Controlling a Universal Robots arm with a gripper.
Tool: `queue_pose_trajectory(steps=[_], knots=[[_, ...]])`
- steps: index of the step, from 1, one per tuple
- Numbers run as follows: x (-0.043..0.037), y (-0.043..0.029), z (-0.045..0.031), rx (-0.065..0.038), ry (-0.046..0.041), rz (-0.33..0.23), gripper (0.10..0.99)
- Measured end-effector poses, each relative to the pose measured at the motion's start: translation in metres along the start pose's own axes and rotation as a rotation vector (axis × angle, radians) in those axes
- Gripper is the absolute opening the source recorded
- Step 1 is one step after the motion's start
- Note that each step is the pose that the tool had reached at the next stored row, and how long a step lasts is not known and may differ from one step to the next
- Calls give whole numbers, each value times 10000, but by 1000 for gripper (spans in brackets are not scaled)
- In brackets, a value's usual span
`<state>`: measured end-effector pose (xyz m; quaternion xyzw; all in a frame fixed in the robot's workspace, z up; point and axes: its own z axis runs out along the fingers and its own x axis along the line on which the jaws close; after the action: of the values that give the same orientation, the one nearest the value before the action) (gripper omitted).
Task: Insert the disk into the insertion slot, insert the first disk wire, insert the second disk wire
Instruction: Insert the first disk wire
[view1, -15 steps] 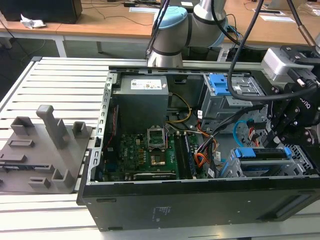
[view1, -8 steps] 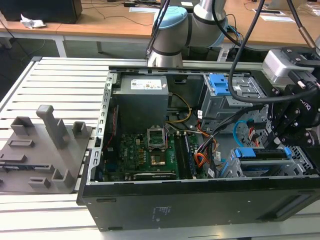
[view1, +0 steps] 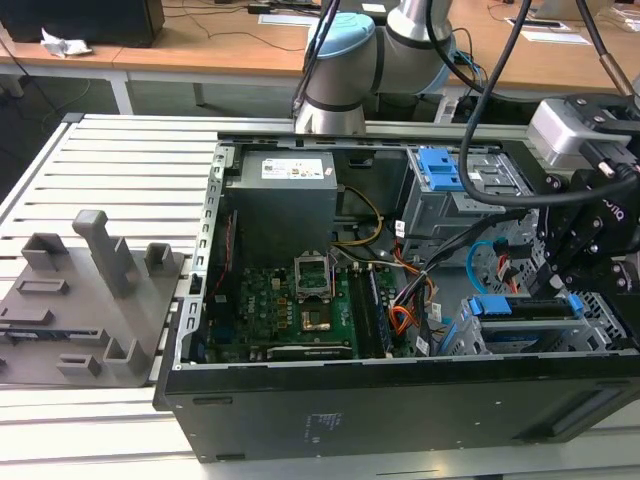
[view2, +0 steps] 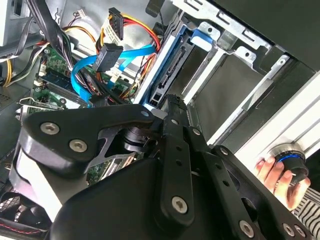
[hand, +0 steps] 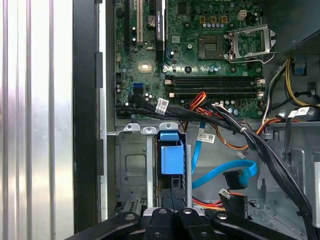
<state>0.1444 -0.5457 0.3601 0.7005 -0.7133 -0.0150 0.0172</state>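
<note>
Both jaws of the gripper (hand: 175, 199) look drawn in narrow by the near end of the disk (hand: 171, 158), closed too far to be clamping it across its thin dimension. The disk stands on edge, its blue carrier uppermost, between the perforated grey walls of the insertion slot (hand: 132, 165); how deep it sits cannot be told. By my judgement the drive is stiff and rather heavy for its bulk, with smooth metal faces that would slip. It is also sensitive to knocks, so the safest hold is on the carrier's side rails, clear of the connector end and the label. Just beside the slot the second disk wire (hand: 220, 175) curves in a loose loop with its dark plug hanging free. The first disk wire (view2: 132, 22) lies near it, its plug also unplugged; both are soft and springy and best taken at the plug body. Beyond them lies the motherboard (hand: 200, 50). Outside the case (view1: 400, 410), in the second wrist view, a person's hand (view2: 272, 176) rests by a round blue-ringed knob (view2: 290, 156).
</note>
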Motion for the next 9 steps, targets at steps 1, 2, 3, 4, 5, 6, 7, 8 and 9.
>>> queue_pose_trajectory(steps=[1, 2, 3, 4, 5, 6, 7, 8, 9], knots=[[-1, -57, -3, 0, 1, 2, 106], [-2, -80, -4, 0, 2, 1, 106], [-2, -85, -7, 0, 2, 2, 106], [-2, -85, -13, 0, 2, 3, 106], [-2, -84, -36, 0, 1, 3, 106], [-2, -83, -54, 0, 1, 3, 106], [-2, -83, -82, 0, 1, 2, 106], [-2, -82, -88, 0, -1, 2, 106], [-2, -82, -89, 0, 0, 1, 106]])
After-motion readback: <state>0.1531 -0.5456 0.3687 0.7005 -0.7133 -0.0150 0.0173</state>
